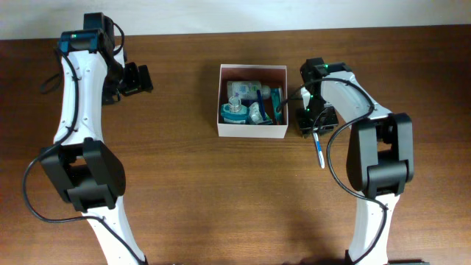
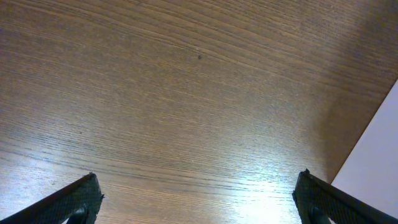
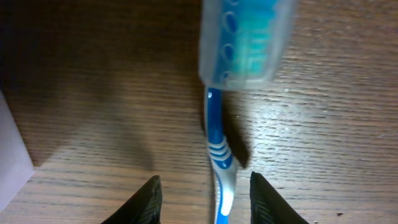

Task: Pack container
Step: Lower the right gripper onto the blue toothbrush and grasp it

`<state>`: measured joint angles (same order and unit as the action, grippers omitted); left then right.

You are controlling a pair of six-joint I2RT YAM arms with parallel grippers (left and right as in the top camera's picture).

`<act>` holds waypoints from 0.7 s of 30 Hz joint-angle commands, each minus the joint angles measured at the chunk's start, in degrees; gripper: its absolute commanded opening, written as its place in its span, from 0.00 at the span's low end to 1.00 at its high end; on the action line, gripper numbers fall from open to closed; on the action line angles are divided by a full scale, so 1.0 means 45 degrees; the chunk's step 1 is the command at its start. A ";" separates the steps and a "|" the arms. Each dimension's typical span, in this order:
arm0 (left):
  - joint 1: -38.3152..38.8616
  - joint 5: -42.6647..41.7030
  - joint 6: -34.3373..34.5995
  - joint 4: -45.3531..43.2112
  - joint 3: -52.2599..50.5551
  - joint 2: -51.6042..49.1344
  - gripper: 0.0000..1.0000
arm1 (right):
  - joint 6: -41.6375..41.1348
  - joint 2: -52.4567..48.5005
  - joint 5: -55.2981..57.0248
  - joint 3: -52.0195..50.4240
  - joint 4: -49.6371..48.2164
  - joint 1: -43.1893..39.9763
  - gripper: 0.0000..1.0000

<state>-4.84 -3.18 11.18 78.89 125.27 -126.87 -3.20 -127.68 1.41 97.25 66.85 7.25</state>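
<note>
The container (image 1: 252, 132), a square white-walled box, sits at the table's middle back and holds several blue and clear toiletry items (image 1: 246, 103). Just right of it my right gripper (image 1: 315, 124) points down at a blue-and-white toothbrush (image 1: 319, 151). In the right wrist view the toothbrush handle (image 3: 219, 149) runs between the two fingers, with a gap on each side, and its head sits under a clear cap (image 3: 245, 40). The right gripper (image 3: 205, 186) is open. My left gripper (image 1: 140, 78) hangs open over bare wood at the far left, nothing between its fingers (image 2: 81, 199).
The container's white wall (image 3: 11, 155) shows at the left edge of the right wrist view. A white strip past the table's far edge (image 2: 379, 168) is close to the left gripper. Bare brown wood lies in front of the container.
</note>
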 commanded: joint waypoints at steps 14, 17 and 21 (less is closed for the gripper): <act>-0.0019 -0.0097 -0.0019 0.0005 0.0160 0.0355 1.00 | 0.0665 -0.0044 -0.0884 -0.0277 -0.0180 -0.1049 0.38; -0.0019 -0.0097 -0.0019 0.0005 0.0160 0.0355 0.99 | 0.0665 -0.0044 -0.0884 -0.0282 -0.0301 -0.1049 0.38; -0.0019 -0.0097 -0.0019 0.0005 0.0160 0.0355 0.99 | 0.0665 -0.0044 -0.0869 -0.0282 -0.0471 -0.1049 0.21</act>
<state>-4.84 -3.18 11.20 78.89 125.27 -126.87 -0.60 -127.68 -1.67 96.51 65.21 2.70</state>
